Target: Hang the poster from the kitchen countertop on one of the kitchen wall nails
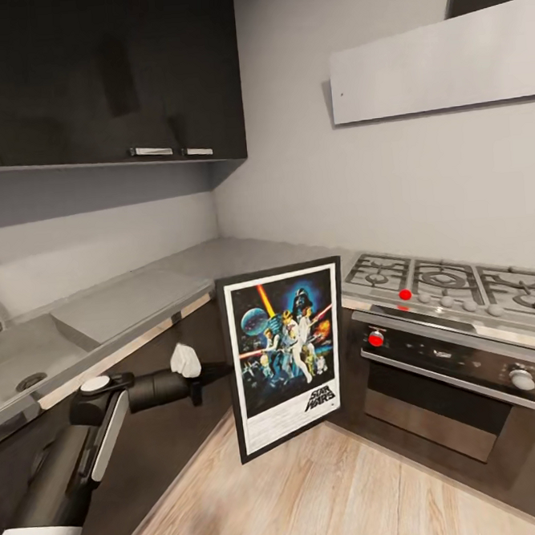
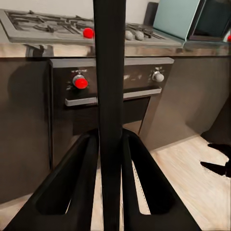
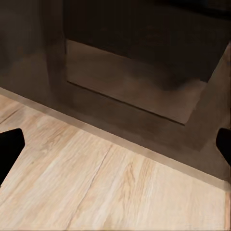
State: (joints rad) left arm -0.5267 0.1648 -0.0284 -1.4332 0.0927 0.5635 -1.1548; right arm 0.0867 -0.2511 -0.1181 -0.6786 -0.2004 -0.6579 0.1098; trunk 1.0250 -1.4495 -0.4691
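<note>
My left gripper point(image 1: 219, 373) is clamped on the left edge of the framed portrait Star Wars poster point(image 1: 284, 355): thin black frame, white border, colourful figures on dark blue. The left wrist view confirms it, with the black frame edge point(image 2: 109, 115) running straight up between both fingers point(image 2: 72, 183), pads tight on either side. The poster is off the pale grey glossy countertop point(image 1: 133, 298), held upright in the air in front of the corner where the dark brown cabinet fronts point(image 1: 153, 445) meet the steel oven point(image 1: 445, 382), above the light wood-plank floor point(image 1: 334, 495).

Right gripper: only the dark fingertips point(image 3: 9, 147) show at the edges of its wrist view, set wide apart over the floor, so it is spread and carrying nothing.

Pickup looks done; I'm in the carry stage. One tiny dark dot point(image 1: 342, 95) sits on the grey hood panel point(image 1: 437, 65) near its left edge, probably a nail, too small to be sure.

Next move calls for lifting the poster high, turning its back to the wall and bringing its top edge to that dot. With only a one-edge pinch, it may swing.
</note>
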